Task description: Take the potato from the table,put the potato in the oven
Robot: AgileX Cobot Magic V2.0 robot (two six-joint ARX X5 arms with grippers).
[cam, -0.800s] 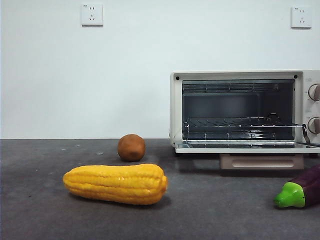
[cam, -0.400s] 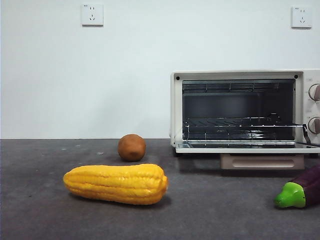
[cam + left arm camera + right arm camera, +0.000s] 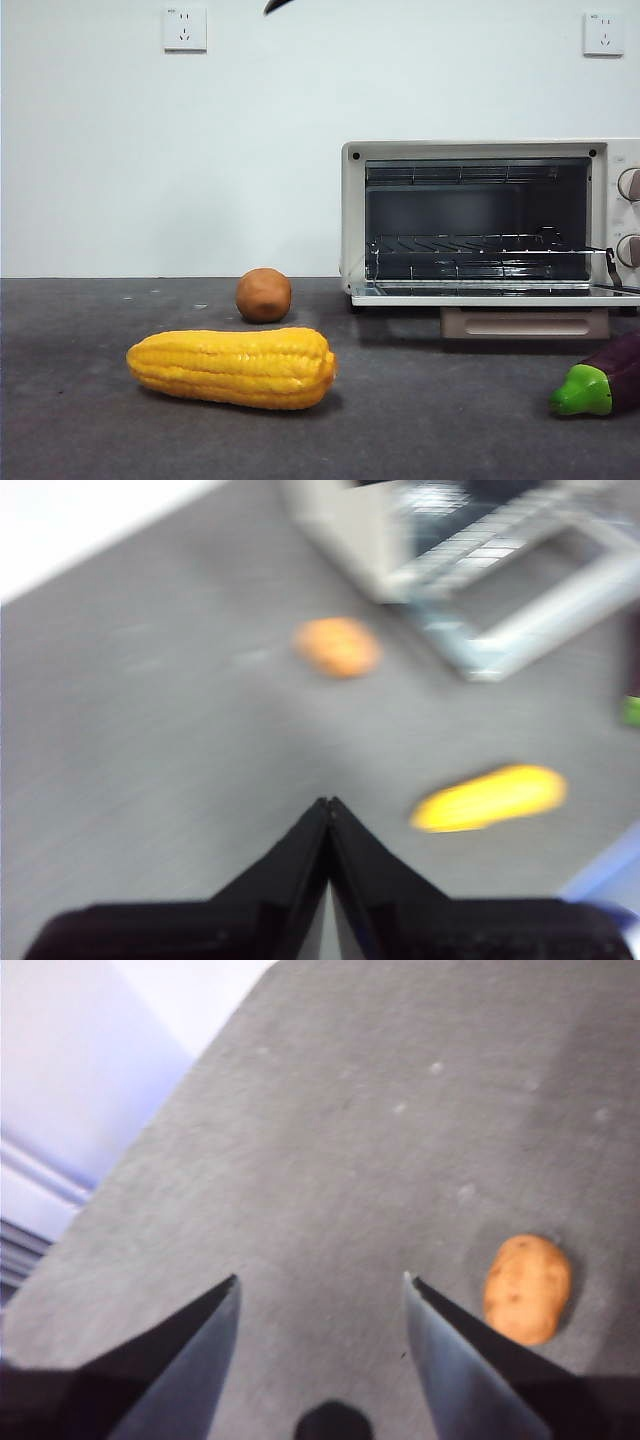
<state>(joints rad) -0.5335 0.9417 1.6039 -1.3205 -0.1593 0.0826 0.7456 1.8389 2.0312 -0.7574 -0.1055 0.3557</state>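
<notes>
- Newly present since half a second ago: a black tip (image 3: pixel 278 5) at the top edge of the front view, an arm coming in from above; which arm it is cannot be told. Potato, corn cob, eggplant and oven have not shifted.
- Step in hand (judged): the approach, with no grasp begun. The potato (image 3: pixel 263 295) rests on the desk (image 3: pixel 450 420), behind the corn cob (image 3: pixel 232 367) and beside the oven (image 3: pixel 490 222), touching neither.
- Right end effector (image 3: pixel 322 1305): jaws spread wide, nothing between them, above bare desk; the potato (image 3: pixel 527 1288) lies just off to one side of one jaw.
- Left end effector (image 3: pixel 328 808): jaws pressed together, empty, well apart from the potato (image 3: pixel 338 646); its view is blurred.
- Next move (judged): centre the wide right jaws over the potato, descend, close, keeping clear of the corn cob.
- Container: the oven's door is down, the wire rack (image 3: pixel 470 250) showing; the cavity holds no food. The eggplant (image 3: pixel 598 380) lies on the desk in front of it.
</notes>
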